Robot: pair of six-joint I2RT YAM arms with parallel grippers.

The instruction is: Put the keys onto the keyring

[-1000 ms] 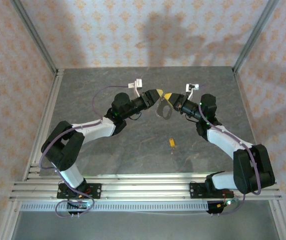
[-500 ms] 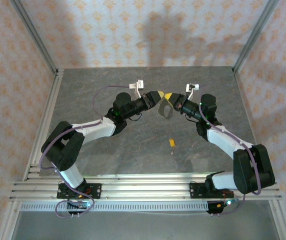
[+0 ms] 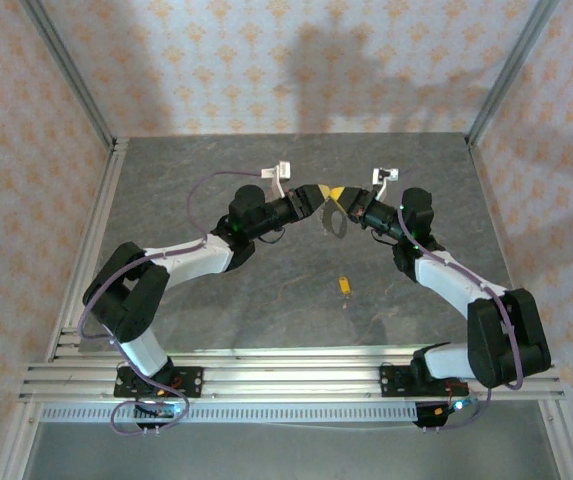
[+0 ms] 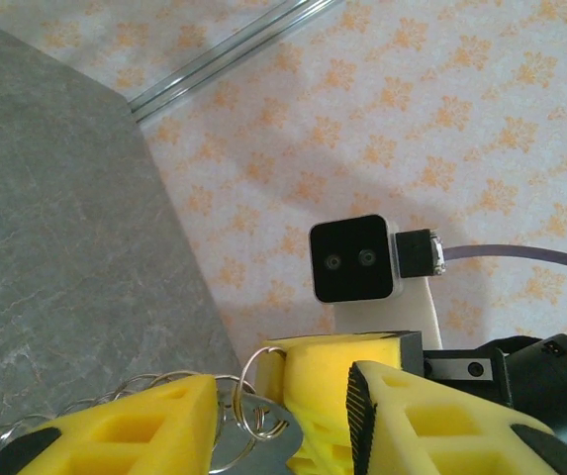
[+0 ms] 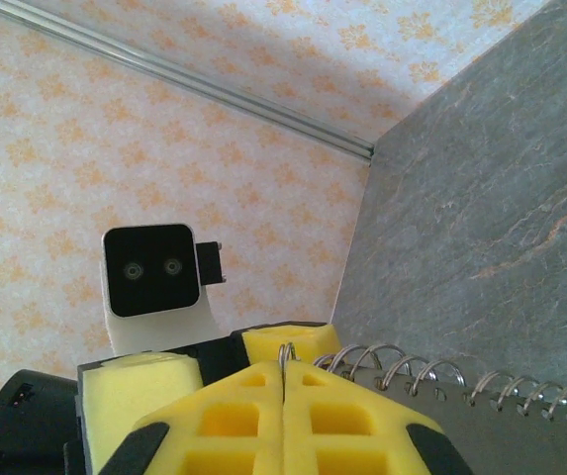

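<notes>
Orange-patterned wallpaper [image 3: 266, 60] closes in the far side and both flanks of a grey, stone-look surface [image 3: 296, 320], with an aluminium rail [image 3: 286, 378] running along its near edge. From that rail the left arm [image 3: 181, 258] and the right arm [image 3: 446, 275] reach inward and meet tip to tip over the far middle of the surface.

The left tool [image 3: 315, 193] has its yellow fingers [image 4: 135, 426] standing apart. In the gap between them sit a small wire ring and a flat silvery piece, the ring against the inner edge of one finger. The right tool [image 3: 338, 193] has its yellow fingers [image 5: 234, 406] pressed together, pinching a thin wire that rises from the seam between them.

That wire belongs to the keyring [image 3: 332, 220], which hangs just below the two tips, off the surface. From the right wrist, a row of coiled wire loops runs along its edge.

One of the keys [image 3: 345, 285], with an orange-yellow head, lies flat on the surface between the arms, well apart from both tools and nearer the rail.
</notes>
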